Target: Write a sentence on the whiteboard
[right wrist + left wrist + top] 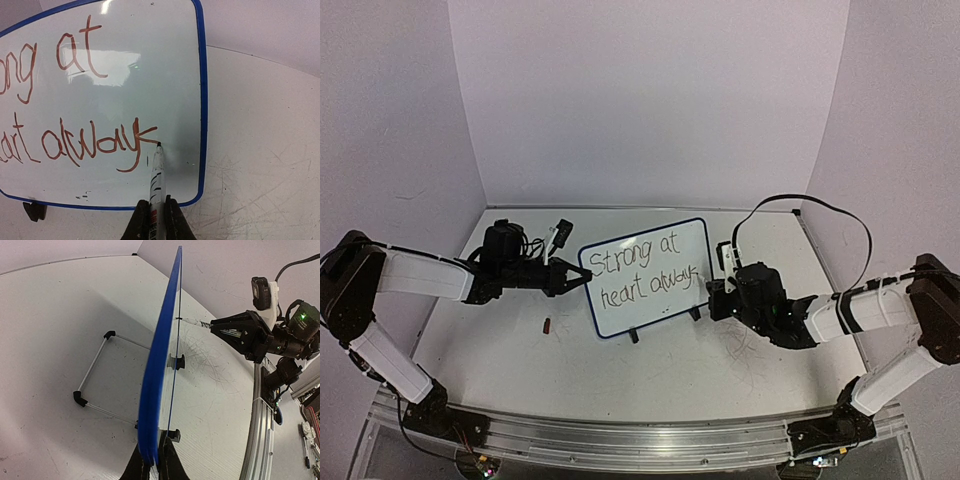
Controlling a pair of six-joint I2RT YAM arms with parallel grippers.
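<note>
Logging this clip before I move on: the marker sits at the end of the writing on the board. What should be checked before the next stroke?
1. Hold of the left gripper on the whiteboard edge: ok, clamped.
2. The marker held in the right gripper: ok.
3. The marker tip meeting the board at the last stroke's end: ok, judging by both wrist views.
4. Bare board between the tip and the blue rim: ok.
5. Board standing on its feet: ok.
6. Last letter of the sentence finished: cannot tell.
</note>
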